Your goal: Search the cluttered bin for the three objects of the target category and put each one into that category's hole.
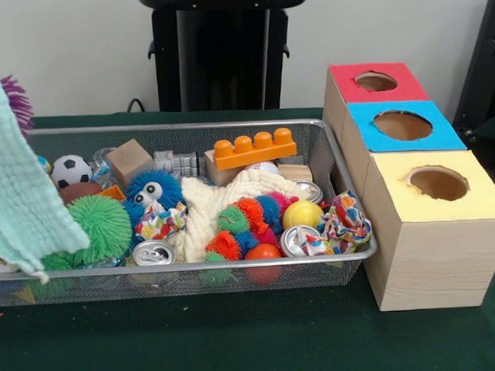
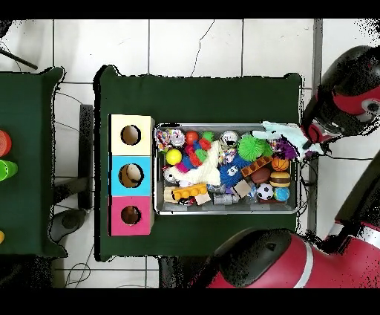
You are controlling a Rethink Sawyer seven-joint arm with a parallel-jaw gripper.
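A dark green cloth covers the table (image 1: 261,348), which stands on a pale tiled floor (image 2: 200,44) seen from above. On the cloth sits a wire mesh bin (image 1: 202,277) crowded with small toys and scraps. Hanging in the air over one end of the bin is a pale mint-green cloth (image 1: 24,193), lifted clear of the clutter; from above it shows at the bin's end nearest the red and black arm, with the gripper (image 2: 308,141) at its upper edge. The jaws are closed on the cloth. Inside the bin, a cream knitted cloth (image 1: 220,204) lies in the middle, and a patterned multicoloured cloth (image 1: 342,223) sits bunched at the end nearest the boxes. Around them lie a green spiky ball (image 1: 98,227), a blue fuzzy toy with an eye (image 1: 152,190), a small soccer ball (image 1: 70,170), a wooden cube (image 1: 129,161), an orange toy brick (image 1: 254,148), a yellow ball (image 1: 302,214), an orange ball (image 1: 264,252) and a silver can (image 1: 153,253). Just beside the bin stands a row of three wooden boxes, each with a round hole in its top: a yellow box (image 1: 432,220), a blue box (image 1: 400,125) and a red box (image 1: 374,82).
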